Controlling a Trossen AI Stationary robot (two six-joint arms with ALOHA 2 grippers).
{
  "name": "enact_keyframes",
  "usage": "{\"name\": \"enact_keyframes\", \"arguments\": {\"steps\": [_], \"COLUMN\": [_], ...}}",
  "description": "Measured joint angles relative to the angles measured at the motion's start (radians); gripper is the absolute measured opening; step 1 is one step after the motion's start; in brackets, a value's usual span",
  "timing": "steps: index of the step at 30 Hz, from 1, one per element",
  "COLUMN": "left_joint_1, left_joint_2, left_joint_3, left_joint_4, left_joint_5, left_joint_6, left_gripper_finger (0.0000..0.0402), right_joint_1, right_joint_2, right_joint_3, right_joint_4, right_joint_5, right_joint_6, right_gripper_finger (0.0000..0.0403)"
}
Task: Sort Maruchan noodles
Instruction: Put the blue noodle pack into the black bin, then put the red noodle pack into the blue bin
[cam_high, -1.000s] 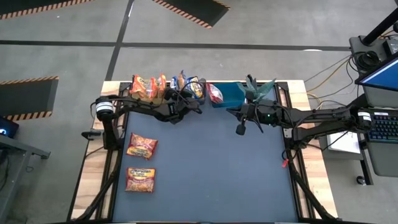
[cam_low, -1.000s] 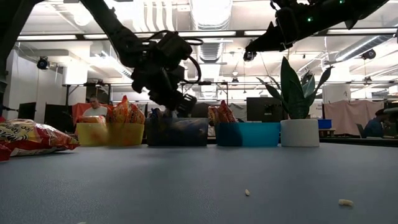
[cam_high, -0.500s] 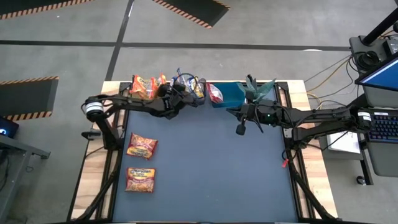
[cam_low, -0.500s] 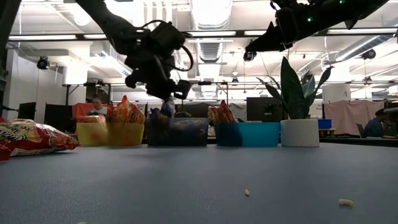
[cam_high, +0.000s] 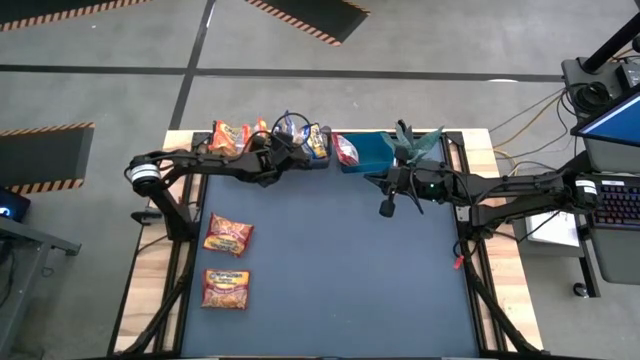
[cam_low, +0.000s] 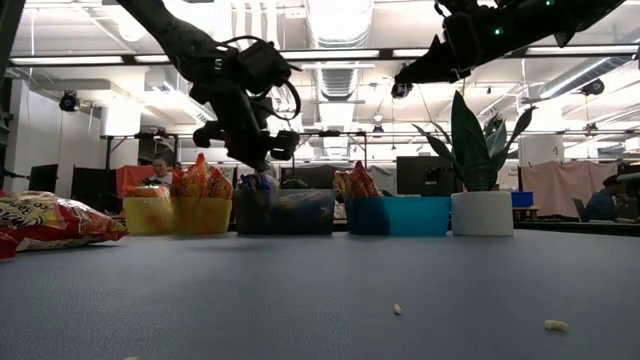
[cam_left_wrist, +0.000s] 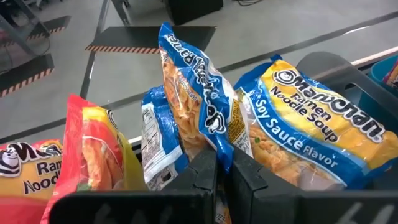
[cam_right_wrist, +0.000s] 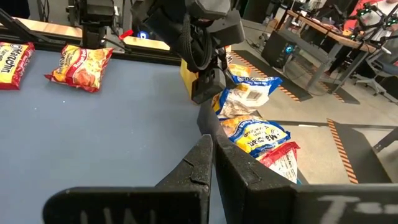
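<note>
Several yellow-and-blue Maruchan packets (cam_left_wrist: 311, 137) stand in the grey bin (cam_low: 285, 212). Orange packets (cam_high: 230, 135) fill the yellow bin (cam_low: 175, 215), and a red one (cam_high: 345, 150) sits in the blue bin (cam_low: 400, 215). Two orange packets (cam_high: 228, 235) (cam_high: 225, 288) lie flat on the mat at the left. My left gripper (cam_left_wrist: 222, 165) hovers over the grey bin, shut on an upright yellow-and-blue packet (cam_left_wrist: 193, 106). My right gripper (cam_high: 386, 208) hangs shut above the mat's far right and touches nothing. My left gripper pinches the upright packet's blue side edge (cam_left_wrist: 225, 152) between its two fingers. The fingers slant down from the table's left side. The packet stands on end, seen nearly edge-on beyond the fingertips, among the other packets. The bin wall hides its lower end.
A potted plant (cam_low: 482, 213) stands right of the blue bin at the far edge. Crumbs (cam_low: 553, 325) lie on the near mat. The middle and near right of the mat (cam_high: 380, 290) show bare surface. People sit in the room behind.
My left gripper has risen a little over the grey bin, shifted toward the table's left edge and rolled at the wrist. The right arm has kept still.
</note>
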Motion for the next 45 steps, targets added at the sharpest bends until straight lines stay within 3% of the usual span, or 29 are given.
{"name": "enact_keyframes", "arguments": {"steps": [13,16,19,27,33,38,41,45], "left_joint_1": [0.0,-0.008,-0.007,-0.016,-0.056,-0.153,-0.236,-0.325], "left_joint_2": [0.011,0.011,0.007,-0.043,-0.152,-0.263,-0.319,-0.382], "left_joint_3": [-0.002,-0.002,-0.002,-0.002,-0.002,-0.002,-0.002,-0.002], "left_joint_4": [-0.015,-0.019,-0.021,-0.057,-0.186,-0.332,-0.42,-0.536], "left_joint_5": [0.035,-0.027,-0.025,0.001,0.0,0.013,0.131,0.484], "left_joint_6": [-0.052,-0.056,-0.057,-0.048,0.014,0.128,0.205,0.199], "left_gripper_finger": [0.0,0.0,0.0001,0.0054,0.0093,0.0103,0.0102,0.01], "right_joint_1": [0.0,0.0,0.0,0.0,0.0,0.0,0.0,0.0], "right_joint_2": [0.0,0.0,0.0,0.0,0.0,0.0,0.0,-0.002], "right_joint_3": [0.0,0.0,0.0,0.0,0.0,0.0,0.0,0.0], "right_joint_4": [0.0,0.0,-0.001,-0.001,-0.002,-0.001,-0.003,-0.046], "right_joint_5": [0.0,0.0,0.0,0.0,0.0,0.0,-0.003,0.0], "right_joint_6": [0.001,0.0,0.0,0.0,0.005,0.012,0.031,0.027], "right_gripper_finger": [0.0009,0.0009,0.0009,0.0009,0.0009,0.0009,0.0009,0.0009]}}
